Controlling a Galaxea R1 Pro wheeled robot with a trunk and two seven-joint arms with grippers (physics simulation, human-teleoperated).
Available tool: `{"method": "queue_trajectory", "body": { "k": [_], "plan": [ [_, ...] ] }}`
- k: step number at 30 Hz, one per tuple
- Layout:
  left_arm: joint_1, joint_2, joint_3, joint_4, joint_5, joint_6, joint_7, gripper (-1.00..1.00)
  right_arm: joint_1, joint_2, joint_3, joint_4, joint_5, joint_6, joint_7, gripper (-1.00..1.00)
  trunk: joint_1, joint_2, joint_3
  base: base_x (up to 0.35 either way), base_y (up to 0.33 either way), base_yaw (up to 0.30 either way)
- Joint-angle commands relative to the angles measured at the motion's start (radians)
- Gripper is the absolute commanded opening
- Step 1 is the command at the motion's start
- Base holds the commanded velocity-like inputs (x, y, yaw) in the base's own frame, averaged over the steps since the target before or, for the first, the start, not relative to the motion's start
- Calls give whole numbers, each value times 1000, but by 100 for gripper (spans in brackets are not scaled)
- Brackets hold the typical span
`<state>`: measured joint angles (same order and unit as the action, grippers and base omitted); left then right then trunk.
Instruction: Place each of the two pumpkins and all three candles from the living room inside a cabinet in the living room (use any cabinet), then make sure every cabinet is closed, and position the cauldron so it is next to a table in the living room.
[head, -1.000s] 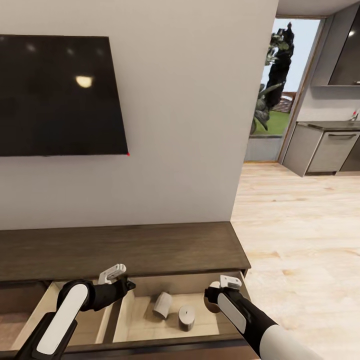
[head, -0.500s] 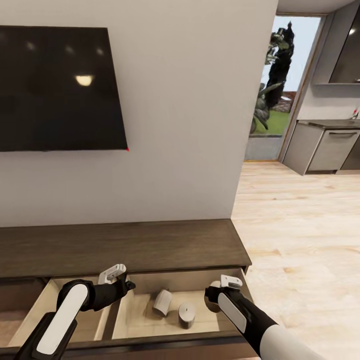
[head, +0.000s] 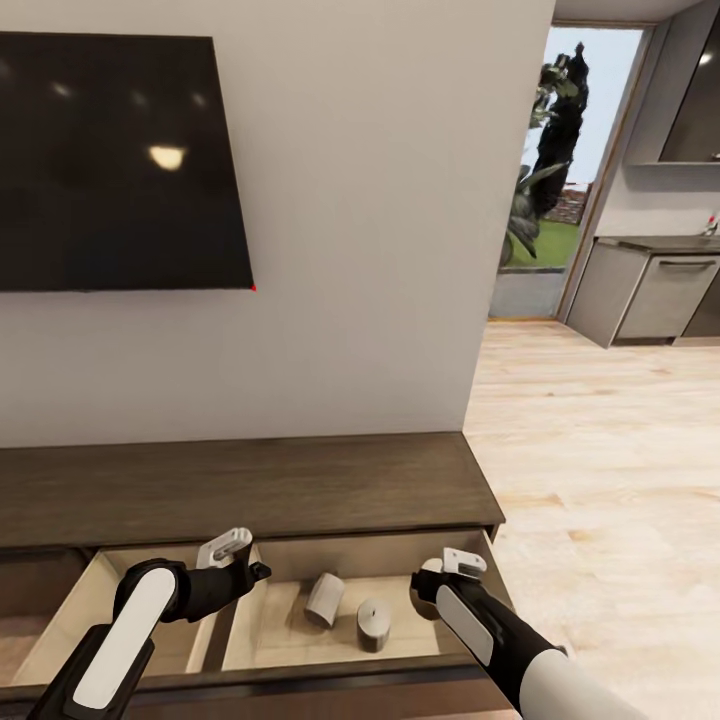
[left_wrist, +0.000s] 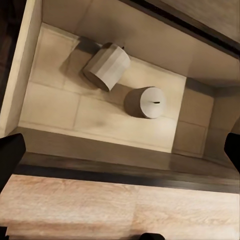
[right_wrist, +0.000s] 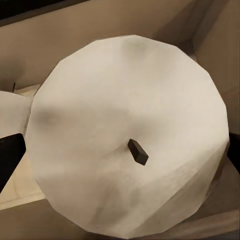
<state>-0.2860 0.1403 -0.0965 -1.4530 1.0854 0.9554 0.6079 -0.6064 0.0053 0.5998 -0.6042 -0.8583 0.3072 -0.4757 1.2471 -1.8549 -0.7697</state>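
**Third candle held over the open drawer**

Between the earlier pictures and this one the whole head view had drifted downward, so the TV and console top sat higher in the picture; that was the camera shifting. Both arms shifted a little toward the drawer's front.

The cabinet (head: 250, 490) stood against the wall below the TV (head: 120, 165), its right-hand drawer (head: 262, 632) pulled out. Two candles already lay inside: one tipped on its side (head: 324, 600), its long axis slanting toward the drawer's back wall, and one upright (head: 373, 625) just beside it, nearer the drawer's front. The left wrist view showed the same pair, the toppled one (left_wrist: 106, 66) and the upright one (left_wrist: 146, 102), apart but close.

The right gripper (head: 432, 592) was closed on a third candle (right_wrist: 127, 135), wick end facing its camera, hanging above the drawer's right end, clear of the other two. Bare drawer floor lay directly beneath it, so a straight lowering would likely do.

The left gripper (head: 232, 548) hovered over the drawer's left edge, holding nothing; its finger spread could not be judged.
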Motion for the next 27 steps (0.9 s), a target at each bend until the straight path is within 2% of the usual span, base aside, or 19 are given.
{"method": "queue_trajectory", "body": {
  "k": [1, 5, 21, 27],
  "plan": [
    [0, 1, -2, -1, 10, 0, 10, 100, -1, -1, 5, -2, -6, -5, -9, -100, 4, -8, -4, 0, 0, 0],
    [0, 1, -2, -1, 10, 0, 11, 100, -1, -1, 5, -2, -11, -27, -14, -100, 19, -36, -17, 0, 0, 0],
    [-1, 1, 0, -2, 12, 3, -1, 100, -1, -1, 5, -2, -15, -33, -17, -100, 81, -148, -67, 0, 0, 0],
    [3, 9, 13, -90, 30, 15, -9, 100, -1, -1, 5, -2, -15, -33, -17, -100, 104, -190, -86, 0, 0, 0]
  ]
}}
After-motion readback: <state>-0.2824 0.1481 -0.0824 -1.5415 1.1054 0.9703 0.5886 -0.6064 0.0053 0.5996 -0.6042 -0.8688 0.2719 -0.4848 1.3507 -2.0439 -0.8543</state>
